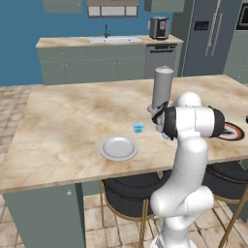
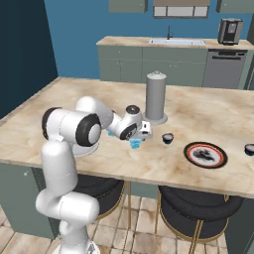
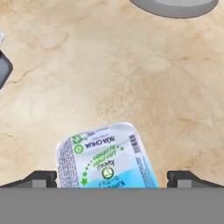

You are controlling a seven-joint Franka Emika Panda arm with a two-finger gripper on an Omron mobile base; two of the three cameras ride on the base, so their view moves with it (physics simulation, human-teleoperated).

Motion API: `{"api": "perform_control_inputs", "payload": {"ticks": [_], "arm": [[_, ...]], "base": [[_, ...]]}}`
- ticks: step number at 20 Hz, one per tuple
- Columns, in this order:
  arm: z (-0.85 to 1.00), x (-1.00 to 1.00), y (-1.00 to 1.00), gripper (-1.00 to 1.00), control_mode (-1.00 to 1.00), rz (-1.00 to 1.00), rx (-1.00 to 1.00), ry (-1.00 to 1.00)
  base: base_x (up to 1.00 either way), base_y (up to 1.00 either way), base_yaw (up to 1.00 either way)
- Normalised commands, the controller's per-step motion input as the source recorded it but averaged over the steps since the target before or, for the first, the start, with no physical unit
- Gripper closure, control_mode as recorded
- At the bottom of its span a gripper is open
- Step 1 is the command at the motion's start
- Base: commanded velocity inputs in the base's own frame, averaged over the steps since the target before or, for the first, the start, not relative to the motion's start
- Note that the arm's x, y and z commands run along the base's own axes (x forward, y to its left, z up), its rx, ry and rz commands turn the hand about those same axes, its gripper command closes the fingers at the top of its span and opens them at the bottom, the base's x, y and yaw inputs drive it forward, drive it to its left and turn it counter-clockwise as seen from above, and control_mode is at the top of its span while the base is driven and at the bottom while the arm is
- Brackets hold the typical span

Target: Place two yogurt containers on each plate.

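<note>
Yogurt containers are what you must sort, and none sits on a plate yet, so by my judgement the whole job remains. Largest first: the marble island counter (image 1: pixel 63 121), beige and veined with a dull polish, carries everything. On it stands a tall grey cylindrical canister (image 2: pixel 156 96) with a knob, smooth and matte, toward the far side. Your silver-grey plate (image 1: pixel 118 147) lies near the front edge on the left, round, shallow and bare; the black plate with a red rim (image 2: pixel 205 155) lies well to the right, also without any cup. Smaller still come the cups: one light blue yogurt container (image 1: pixel 138 128) stands just beyond the silver plate; a second light blue container (image 3: pixel 105 157), squat, with a rounded-square foil lid printed in green, sits directly under your gripper (image 3: pixel 112 177); one dark container (image 2: pixel 168 139) rests between the canister and the red-rimmed plate, and another dark cup (image 2: pixel 249 149) shows at the far right edge. Your jaws stand spread wide on either side of the blue lid, gripping nothing so far; you have four cups left to move.
</note>
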Motion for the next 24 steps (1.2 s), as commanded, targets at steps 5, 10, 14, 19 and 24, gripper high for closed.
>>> {"api": "perform_control_inputs", "payload": {"ticks": [5,10,14,19,24], "arm": [[-0.16,0.15,0.00,-1.00,-1.00,0.00,0.00,0.03],[-0.24,0.13,0.00,-1.00,-1.00,0.00,0.00,0.05],[-0.28,0.04,0.00,-1.00,-1.00,0.00,0.00,0.07],[-0.04,-0.16,0.00,-1.00,-1.00,0.00,0.00,-0.03],[0.02,-0.05,0.00,-1.00,-1.00,0.00,0.00,-0.03]], "base": [[0.00,0.00,0.00],[0.00,0.00,0.00],[0.00,0.00,0.00],[0.00,0.00,0.00],[0.00,0.00,0.00]]}}
